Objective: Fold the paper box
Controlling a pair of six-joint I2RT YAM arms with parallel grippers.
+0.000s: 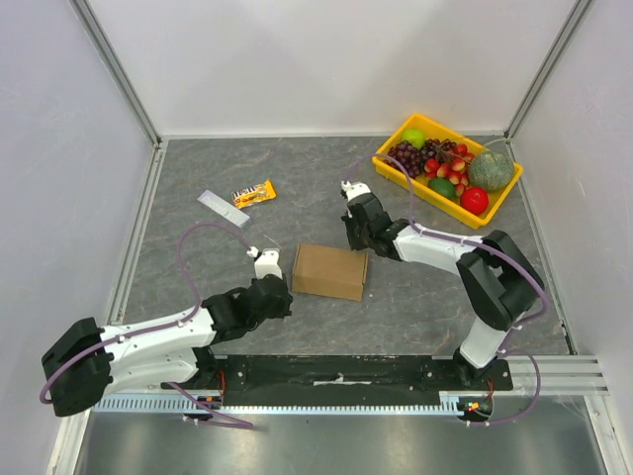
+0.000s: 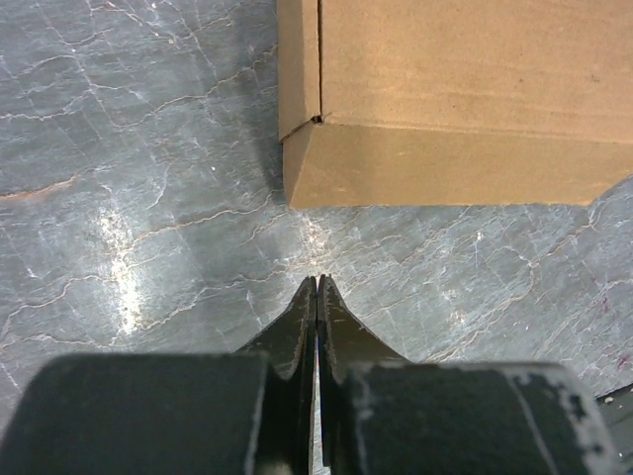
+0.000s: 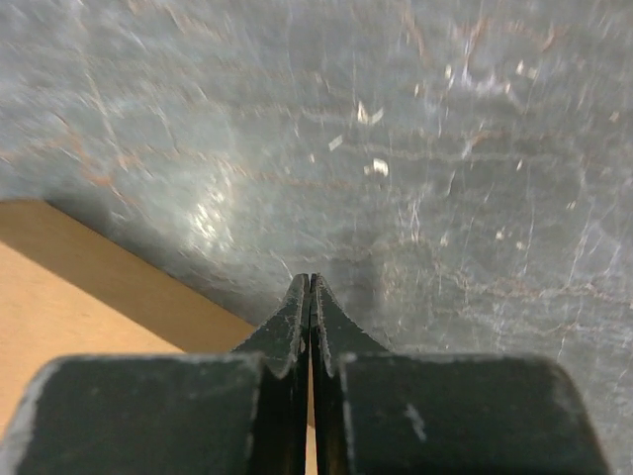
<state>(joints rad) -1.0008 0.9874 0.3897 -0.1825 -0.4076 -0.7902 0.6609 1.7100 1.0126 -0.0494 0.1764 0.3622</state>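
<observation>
The paper box (image 1: 330, 270) is a closed brown cardboard carton lying flat in the middle of the table. My left gripper (image 1: 278, 293) sits just off its left end, apart from it. In the left wrist view the left gripper (image 2: 316, 280) is shut and empty, with a corner of the box (image 2: 465, 99) a short way ahead. My right gripper (image 1: 358, 237) hovers by the carton's far right corner. Seen from the right wrist, the right gripper (image 3: 310, 278) is shut on nothing, with the box (image 3: 69, 287) low at the left.
A yellow tray (image 1: 425, 193) of fruit stands at the back right. An orange snack packet (image 1: 253, 194) and a silvery strip (image 1: 223, 208) lie at the back left. White walls close in the table on three sides, and a metal rail runs along the near edge.
</observation>
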